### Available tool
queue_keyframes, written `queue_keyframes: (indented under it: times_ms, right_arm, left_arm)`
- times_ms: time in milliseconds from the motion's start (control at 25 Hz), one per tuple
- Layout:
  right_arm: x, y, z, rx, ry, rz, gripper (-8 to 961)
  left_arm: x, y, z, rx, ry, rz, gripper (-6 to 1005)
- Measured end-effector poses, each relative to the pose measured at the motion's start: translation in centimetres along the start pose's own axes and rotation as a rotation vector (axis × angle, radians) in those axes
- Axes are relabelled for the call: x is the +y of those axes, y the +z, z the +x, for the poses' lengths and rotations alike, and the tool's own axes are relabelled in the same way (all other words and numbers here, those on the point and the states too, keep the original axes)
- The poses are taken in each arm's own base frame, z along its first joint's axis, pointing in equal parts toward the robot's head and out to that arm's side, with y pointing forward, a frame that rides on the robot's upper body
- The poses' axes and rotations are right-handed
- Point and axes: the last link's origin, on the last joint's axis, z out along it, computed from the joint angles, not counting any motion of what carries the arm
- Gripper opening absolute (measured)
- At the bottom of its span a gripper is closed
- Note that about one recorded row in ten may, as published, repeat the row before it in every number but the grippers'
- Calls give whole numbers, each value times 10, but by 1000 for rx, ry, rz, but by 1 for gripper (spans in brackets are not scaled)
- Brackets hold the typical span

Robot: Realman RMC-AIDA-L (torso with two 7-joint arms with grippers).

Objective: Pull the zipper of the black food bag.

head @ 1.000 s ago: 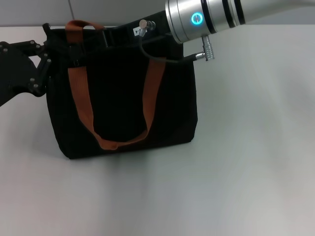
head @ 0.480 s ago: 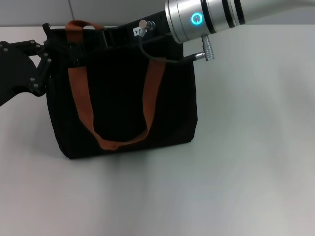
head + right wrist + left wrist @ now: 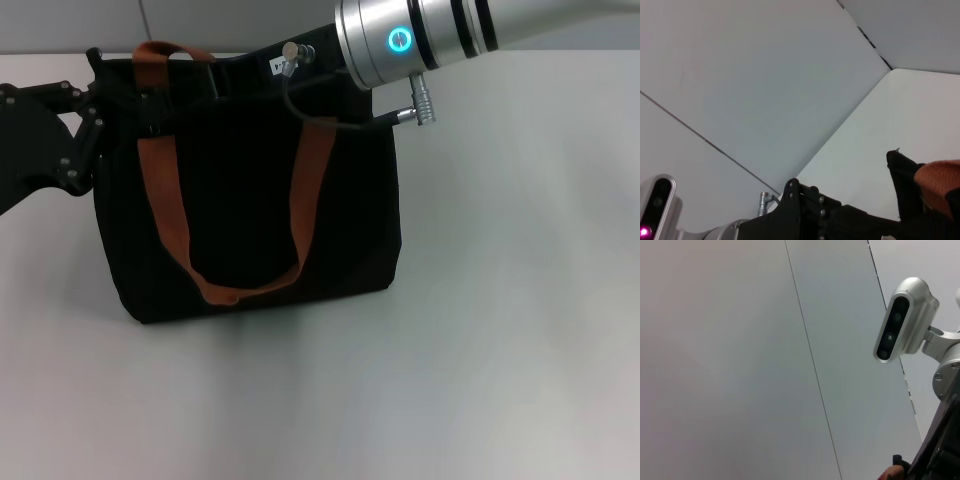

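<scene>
With the black food bag (image 3: 250, 200) upright on the desk (image 3: 500, 300), my left hand (image 3: 88, 105) at its left top corner and my right hand (image 3: 300, 60) over its top edge, grips indiscernible, zipper unseen, I advise pulling straight along the zip line.

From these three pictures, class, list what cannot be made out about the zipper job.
- Zipper pull: head view, hidden behind the right arm along the top edge of the black food bag.
- Right gripper: head view, hard to make out against the black bag.
- Left gripper: head view, black against the black bag, so its grip is unreadable.
</scene>
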Motion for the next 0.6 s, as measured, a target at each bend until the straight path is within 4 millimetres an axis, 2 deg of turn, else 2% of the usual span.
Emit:
queue_keyframes:
  times_ms: [600]
  right_arm:
    - [0,0,0,-1,-2,-1,382]
  left_arm:
    - [1,-2,-1,-3,-5,3,27]
